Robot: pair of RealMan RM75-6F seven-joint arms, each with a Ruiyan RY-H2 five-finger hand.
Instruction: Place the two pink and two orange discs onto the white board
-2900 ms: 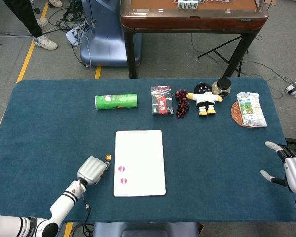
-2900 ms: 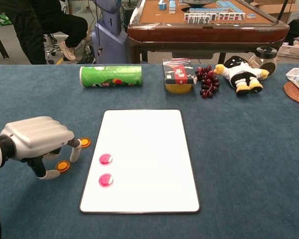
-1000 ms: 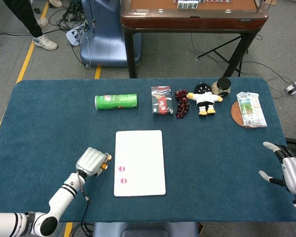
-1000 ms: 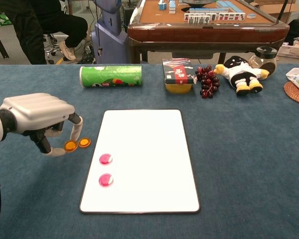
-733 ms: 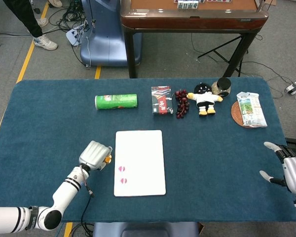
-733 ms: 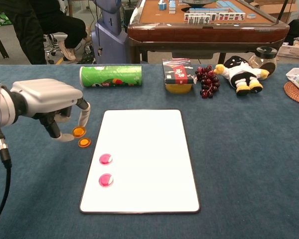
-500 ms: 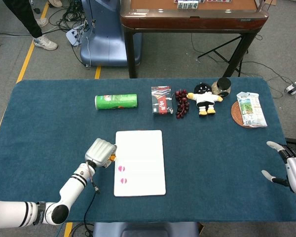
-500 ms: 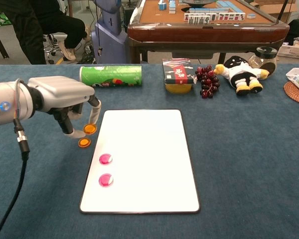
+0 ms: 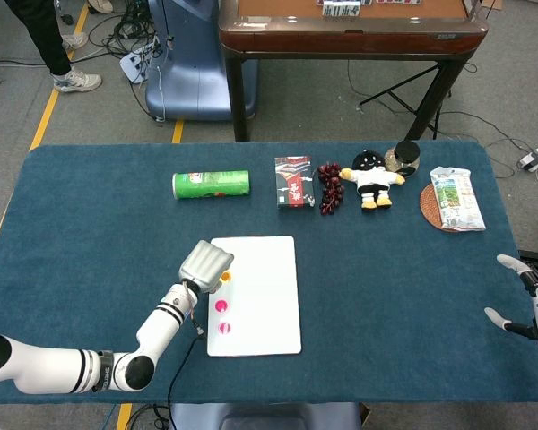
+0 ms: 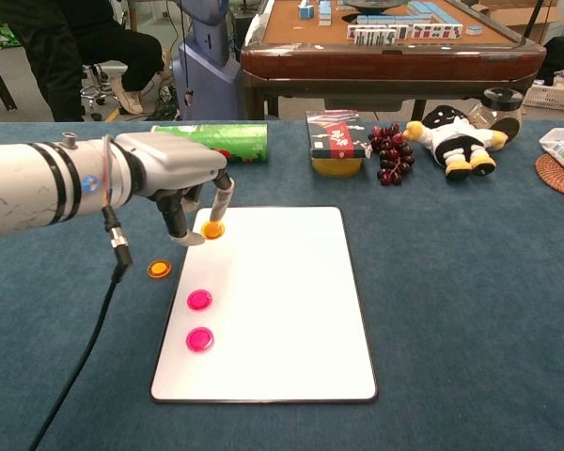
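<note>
My left hand [image 10: 179, 178] [image 9: 206, 263] hovers over the far-left corner of the white board [image 10: 282, 310] [image 9: 264, 296], pinching an orange disc [image 10: 212, 229] [image 9: 224, 278] between thumb and a finger. A second orange disc [image 10: 159, 269] lies on the blue cloth just left of the board; the hand hides it in the head view. Two pink discs [image 10: 199, 300] [image 10: 199, 339] sit on the board's left side, also seen as pink discs [image 9: 221, 306] [image 9: 221, 328] from above. My right hand [image 9: 533, 309] hovers over the table's right edge, fingers spread, holding nothing.
Along the far side stand a green chip can [image 10: 211, 141], a red box [image 10: 336, 139], dark grapes [image 10: 391, 152], a plush toy [image 10: 451, 139], a jar [image 9: 403, 157] and a snack packet on a woven coaster [image 9: 453, 202]. A brown table [image 10: 395, 47] stands behind.
My left hand has carried the orange disc up and to the right, from beside the board to over its left corner. The other orange disc stays on the cloth. The right hand barely shifted.
</note>
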